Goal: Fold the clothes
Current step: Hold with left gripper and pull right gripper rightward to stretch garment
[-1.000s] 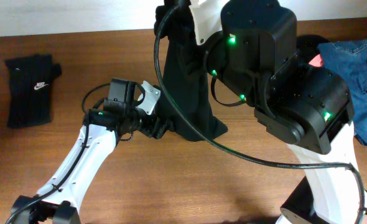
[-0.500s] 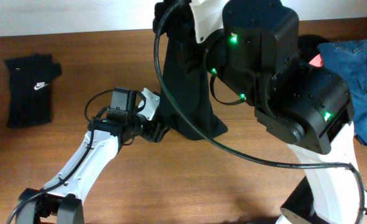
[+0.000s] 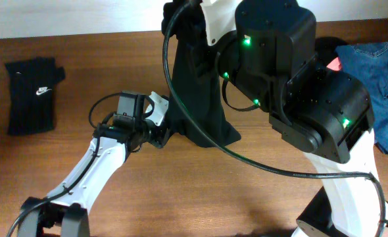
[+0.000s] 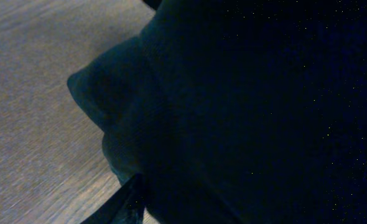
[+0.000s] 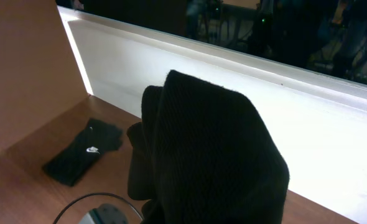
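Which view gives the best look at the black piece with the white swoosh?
Overhead: the black swoosh piece lies whole and unobstructed on the table's left side, logo clear. The right wrist view shows it smaller, at a slant. The left wrist view misses it, filled by dark cloth.

Open worktop (image 3: 181,197) runs across front centre and between the folded swoosh-marked piece (image 3: 31,95), far left, and the left arm (image 3: 92,168). The hanging black shirt (image 3: 200,99) and bulky right arm (image 3: 306,105) block the centre; denim (image 3: 385,62) crowds the right edge.
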Robot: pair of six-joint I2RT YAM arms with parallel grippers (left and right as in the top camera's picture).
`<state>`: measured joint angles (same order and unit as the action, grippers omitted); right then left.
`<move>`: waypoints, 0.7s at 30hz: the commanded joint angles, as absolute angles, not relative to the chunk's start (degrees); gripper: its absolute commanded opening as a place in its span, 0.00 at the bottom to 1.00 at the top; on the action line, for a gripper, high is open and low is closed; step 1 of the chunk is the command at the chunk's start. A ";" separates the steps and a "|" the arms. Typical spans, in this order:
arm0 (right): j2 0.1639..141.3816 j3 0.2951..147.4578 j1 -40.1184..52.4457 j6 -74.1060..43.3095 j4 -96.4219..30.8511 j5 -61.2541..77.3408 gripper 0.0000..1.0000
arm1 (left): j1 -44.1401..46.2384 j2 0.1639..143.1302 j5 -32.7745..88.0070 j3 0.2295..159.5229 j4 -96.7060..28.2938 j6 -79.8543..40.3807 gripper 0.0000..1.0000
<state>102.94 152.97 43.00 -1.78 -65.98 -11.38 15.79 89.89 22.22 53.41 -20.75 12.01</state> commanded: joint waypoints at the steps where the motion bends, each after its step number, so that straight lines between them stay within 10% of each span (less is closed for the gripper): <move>1: 102.59 153.93 43.00 -2.42 -64.97 -12.49 0.04 | 15.88 92.20 22.02 52.95 -20.14 12.25 0.32; 6: 102.59 153.93 43.00 -2.42 -65.25 -12.49 0.04 | 15.88 92.55 22.02 53.04 -19.22 12.01 0.01; 21: 101.89 153.93 43.00 -2.42 -66.00 -12.62 0.04 | 14.85 78.74 9.76 55.02 -20.23 9.19 0.01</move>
